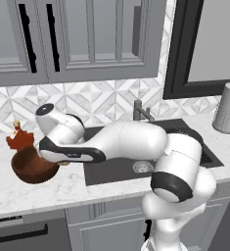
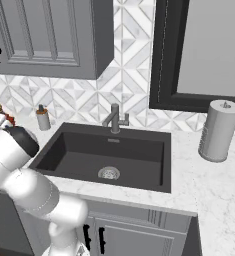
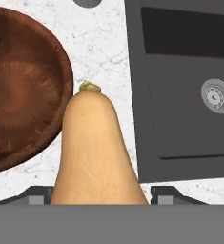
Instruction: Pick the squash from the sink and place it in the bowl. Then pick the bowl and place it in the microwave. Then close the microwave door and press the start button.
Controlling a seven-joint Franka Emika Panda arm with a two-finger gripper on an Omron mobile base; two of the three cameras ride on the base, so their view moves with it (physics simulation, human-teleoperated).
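Observation:
The tan squash (image 3: 92, 152) sits between the two fingertips of my gripper (image 3: 102, 193), which is shut on its bulb end. Its narrow neck and stem hang above the marble counter, just beside the rim of the brown wooden bowl (image 3: 18, 95). In the left base view the gripper (image 1: 62, 161) hovers at the right edge of the bowl (image 1: 32, 167), left of the dark sink (image 1: 116, 169). The sink (image 2: 109, 150) holds nothing but its drain (image 3: 217, 96). The microwave and its door are out of view.
A reddish-brown leaf-shaped bottle (image 1: 19, 139) stands right behind the bowl. The faucet (image 1: 138, 112) rises behind the sink. A paper towel roll (image 2: 218, 130) stands on the counter to the right. A small bottle (image 2: 42, 118) is at the back wall.

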